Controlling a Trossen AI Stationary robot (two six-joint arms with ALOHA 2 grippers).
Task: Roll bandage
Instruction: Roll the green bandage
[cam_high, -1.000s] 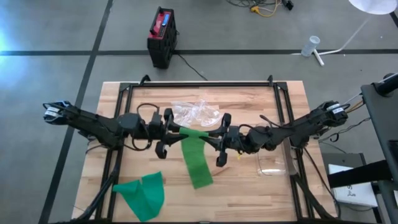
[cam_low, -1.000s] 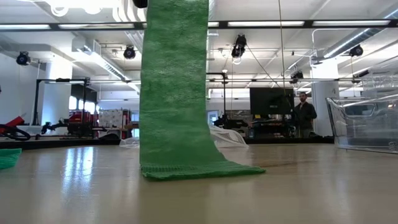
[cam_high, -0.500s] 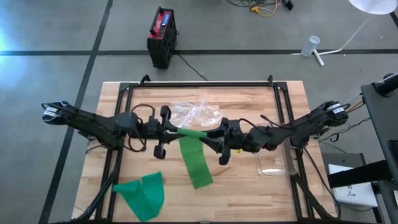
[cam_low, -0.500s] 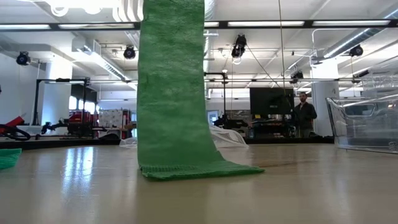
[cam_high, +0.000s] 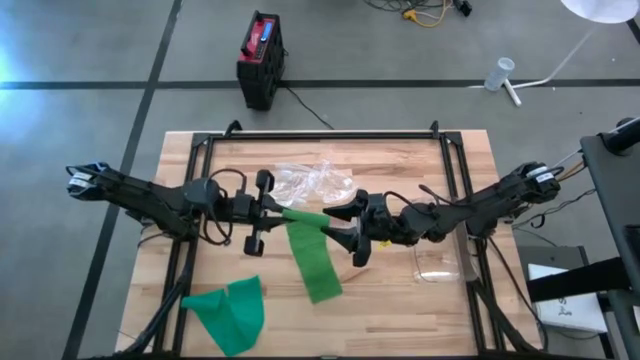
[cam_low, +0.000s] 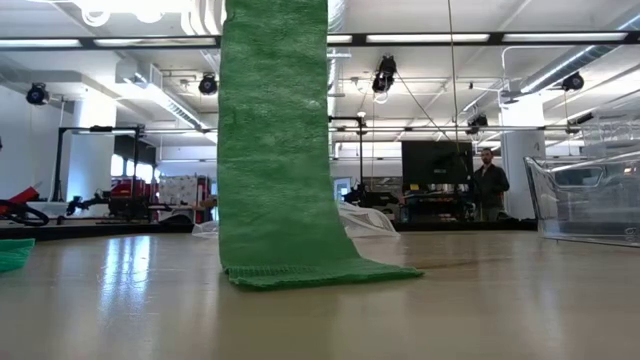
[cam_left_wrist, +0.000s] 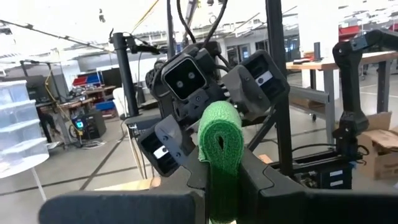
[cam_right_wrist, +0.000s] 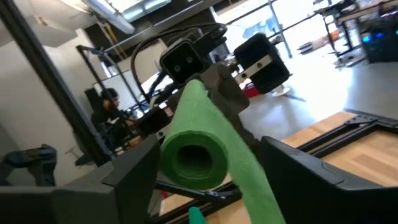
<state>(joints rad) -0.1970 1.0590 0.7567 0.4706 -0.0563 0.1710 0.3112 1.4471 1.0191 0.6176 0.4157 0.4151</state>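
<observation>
Hanging from above the low camera's frame, the green bandage (cam_low: 275, 140) shows there without either gripper; only its tail end lies on the tabletop (cam_high: 400, 300). The left gripper (cam_high: 268, 211) is clenched on the rolled end. The right gripper (cam_high: 345, 222), just beside that roll, has spread its fingers since a second ago, releasing it. Bare wood lies toward the near edge.

Green bandage (cam_high: 311, 250), pale wood table (cam_high: 400, 310)
</observation>
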